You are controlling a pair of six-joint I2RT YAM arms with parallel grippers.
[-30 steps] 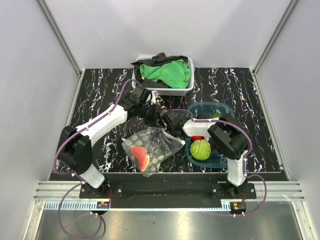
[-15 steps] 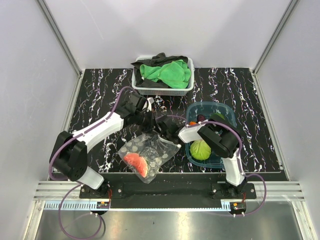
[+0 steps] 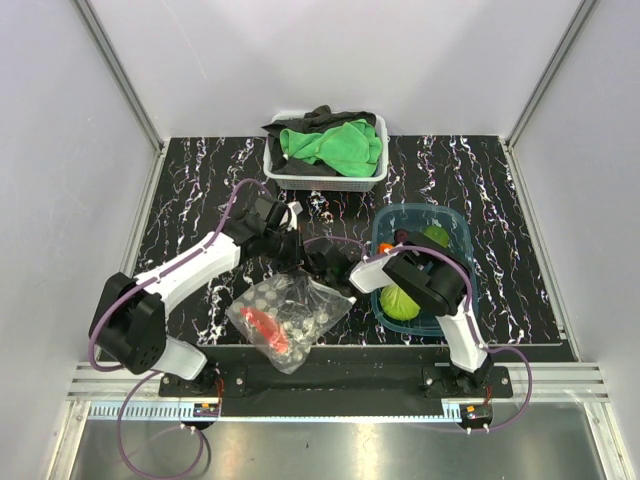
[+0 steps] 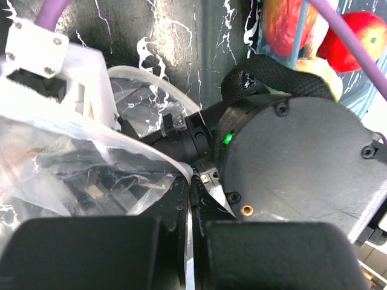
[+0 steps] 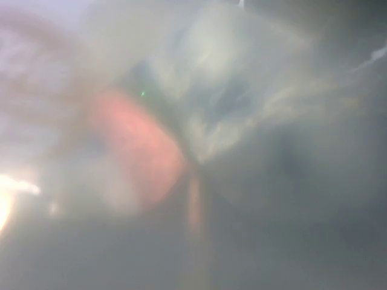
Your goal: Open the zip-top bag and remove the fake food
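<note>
The zip-top bag (image 3: 295, 310) hangs crumpled over the table's front middle, a red watermelon slice (image 3: 263, 325) of fake food inside it. My left gripper (image 3: 298, 252) is shut on the bag's top edge; in the left wrist view the plastic strip (image 4: 189, 241) runs between the closed left gripper (image 4: 190, 187) fingers. My right gripper (image 3: 322, 272) reaches into the bag from the right. The right wrist view is fogged by plastic film, and the right gripper (image 5: 195, 181) shows only a thin slit between its fingers, with a red blur (image 5: 139, 151) beyond.
A teal tub (image 3: 460, 225) at the right holds a green leafy ball (image 3: 400, 302) and red fruit (image 4: 363, 42). A white basket (image 3: 275, 180) of green and black cloths stands at the back. The right arm's wrist (image 4: 296, 157) sits close before the left camera.
Both grippers have shifted left and toward the front, carrying the bag with them. The right gripper is closing inside the bag, at the watermelon slice.
</note>
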